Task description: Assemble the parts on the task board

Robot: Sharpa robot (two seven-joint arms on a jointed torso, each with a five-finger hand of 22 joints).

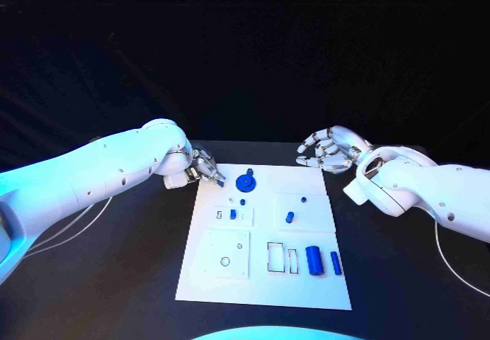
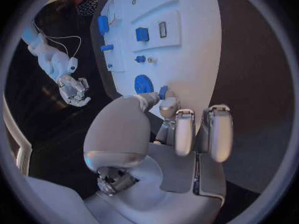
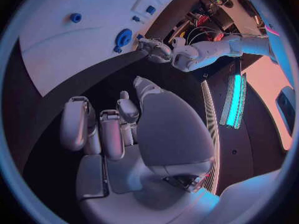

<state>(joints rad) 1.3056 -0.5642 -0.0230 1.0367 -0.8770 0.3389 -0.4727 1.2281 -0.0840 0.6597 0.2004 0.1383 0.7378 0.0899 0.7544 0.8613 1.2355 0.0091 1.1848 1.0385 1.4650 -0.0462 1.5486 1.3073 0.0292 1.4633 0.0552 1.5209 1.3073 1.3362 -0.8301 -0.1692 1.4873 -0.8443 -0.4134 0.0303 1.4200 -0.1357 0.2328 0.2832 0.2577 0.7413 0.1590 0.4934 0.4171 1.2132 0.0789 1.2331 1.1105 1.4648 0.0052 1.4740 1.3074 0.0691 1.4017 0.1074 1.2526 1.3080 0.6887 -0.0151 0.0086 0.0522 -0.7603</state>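
As seen: 1 board [image 1: 306, 287], ~7 parts [image 1: 314, 261].

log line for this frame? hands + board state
left hand: pinches small blue part at task board far-left corner | right hand: open, off board | blue disc: on board

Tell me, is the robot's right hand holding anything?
No, empty. The right robot hand hovers beyond the task board, fingers curled loosely, nothing in them.

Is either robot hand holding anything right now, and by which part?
The left hand pinches a small blue part by one end; the right hand holds nothing.
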